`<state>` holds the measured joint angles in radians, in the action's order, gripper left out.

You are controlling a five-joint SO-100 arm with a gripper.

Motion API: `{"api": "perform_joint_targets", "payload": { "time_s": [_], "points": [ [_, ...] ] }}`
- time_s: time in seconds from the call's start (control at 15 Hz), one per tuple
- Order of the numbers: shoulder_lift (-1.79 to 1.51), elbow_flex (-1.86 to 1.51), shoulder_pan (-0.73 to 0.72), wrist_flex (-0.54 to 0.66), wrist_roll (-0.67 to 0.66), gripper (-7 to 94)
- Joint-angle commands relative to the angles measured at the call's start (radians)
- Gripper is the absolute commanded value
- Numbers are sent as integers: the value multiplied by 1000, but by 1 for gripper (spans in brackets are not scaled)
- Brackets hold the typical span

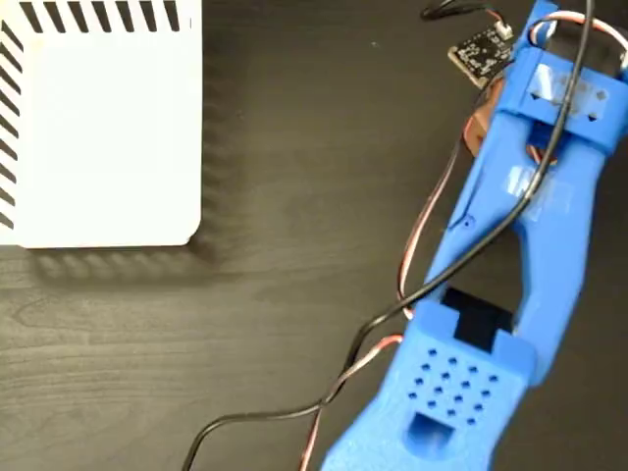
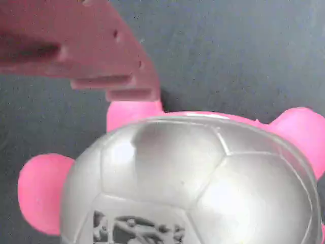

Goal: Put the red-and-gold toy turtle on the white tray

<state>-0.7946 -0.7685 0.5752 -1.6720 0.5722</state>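
Note:
The turtle point(image 2: 193, 183) fills the lower wrist view. Its domed shell looks silvery there, with a black code mark at the bottom edge and pink feet sticking out at the sides. It lies on the dark table. One finger point(image 2: 101, 56) of my gripper reaches in from the upper left, and its tip touches a foot at the shell's top edge. The other finger is out of frame. In the fixed view my blue arm point(image 1: 530, 226) covers the turtle at the upper right. The white tray point(image 1: 98, 137) lies at the upper left with nothing on it.
Black and red cables point(image 1: 392, 324) trail from the arm across the dark wooden table point(image 1: 245, 334). A small circuit board point(image 1: 479, 49) sits by the wrist at the top.

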Motion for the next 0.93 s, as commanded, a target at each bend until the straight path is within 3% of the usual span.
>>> {"api": "perform_joint_targets", "payload": {
  "time_s": [0.0, 0.2, 0.47, 0.53, 0.6, 0.87],
  "points": [
    [-8, 89, 12, -11, 9, 63],
    [52, 150, 17, -11, 0, 60],
    [100, 192, 28, 2, -28, 44],
    [112, 219, 31, -8, -46, 28],
    [117, 233, 43, -5, -40, 2],
    [67, 143, 58, 66, -23, 0]
  ]
}}
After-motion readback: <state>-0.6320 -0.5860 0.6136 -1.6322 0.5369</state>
